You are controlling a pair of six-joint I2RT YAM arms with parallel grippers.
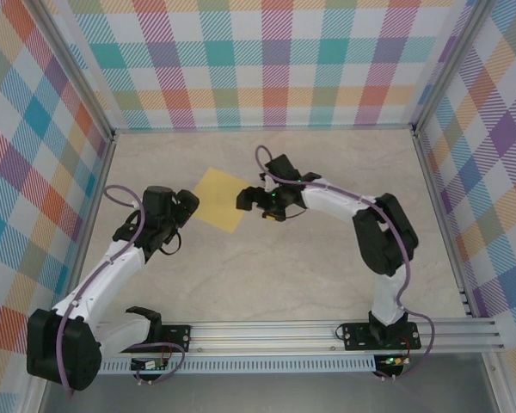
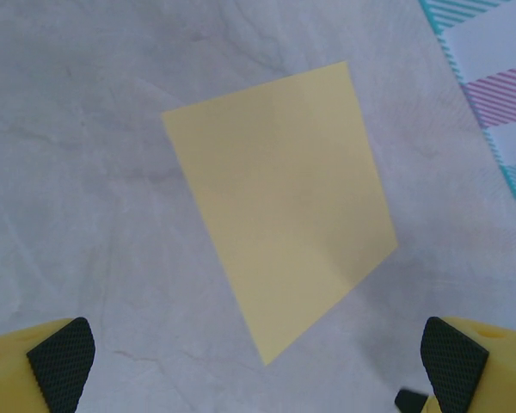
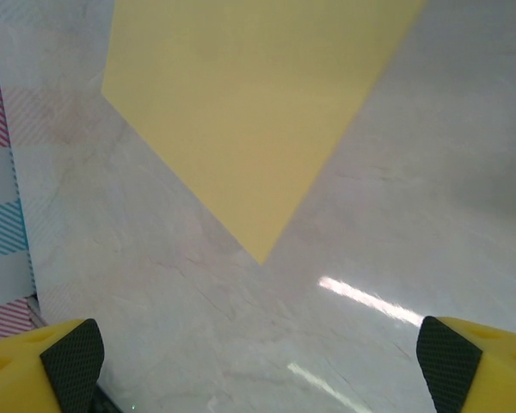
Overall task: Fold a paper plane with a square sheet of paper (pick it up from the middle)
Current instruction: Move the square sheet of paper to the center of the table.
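The square sheet of paper is lying flat on the table, turned corner-on like a diamond, roughly in the middle of the work area and between the two arms. No creases or folds show in the top or wrist views, so the plane isn't started.

The left tool sits just beside the sheet's left corner and the right tool just beside its right side. Both have their jaws spread wide and nothing in them. In the left wrist view the sheet is out ahead of the left tool, with one corner pointing back between the black pads. It's the same on the right, where the sheet is ahead of the right tool. How high either one hangs above the table is hard to tell.

As for handling, this looks like thin, nearly weightless paper: floppy, easy to crumple, and flush to the table with no lifted edge to get under. The table looks smooth and a bit shiny, so a sideways nudge would probably just make the sheet skate away.

The best bet is probably coming down on the middle, as the task says, and drawing the pads together so a little ridge buckles up to pinch. It should go gently, since any stray dent stays in the paper.
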